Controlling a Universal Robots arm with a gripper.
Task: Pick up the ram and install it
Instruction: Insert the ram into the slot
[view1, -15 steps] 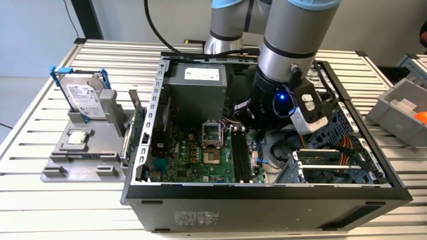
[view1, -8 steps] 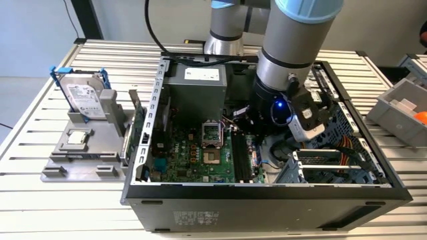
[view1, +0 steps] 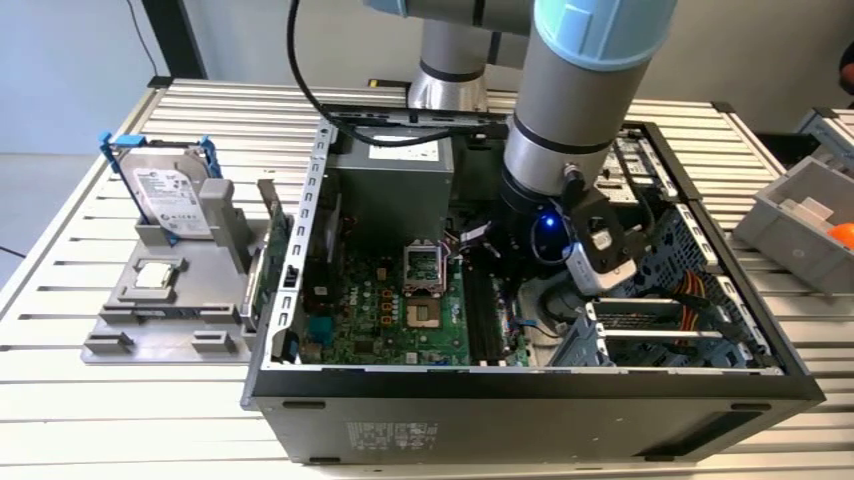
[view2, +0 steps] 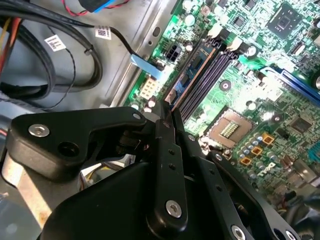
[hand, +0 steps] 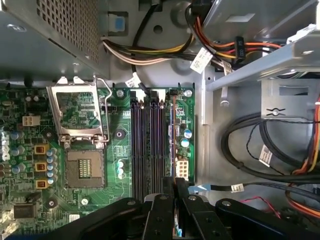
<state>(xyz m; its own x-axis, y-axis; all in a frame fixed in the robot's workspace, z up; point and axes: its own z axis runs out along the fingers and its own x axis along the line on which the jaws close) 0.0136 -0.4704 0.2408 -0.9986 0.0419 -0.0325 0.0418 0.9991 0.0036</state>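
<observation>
A slatted metal table (view1: 80, 400) is seen bearing an open computer case (view1: 534, 410), a grey stand (view1: 167, 320) and grey bins (view1: 801, 215).

The ram (view2: 192, 75), a thin dark-blue stick, is held on edge in the closed gripper.

ram (view2: 192, 75) in gripper, inside case (view1: 534, 385)
</observation>
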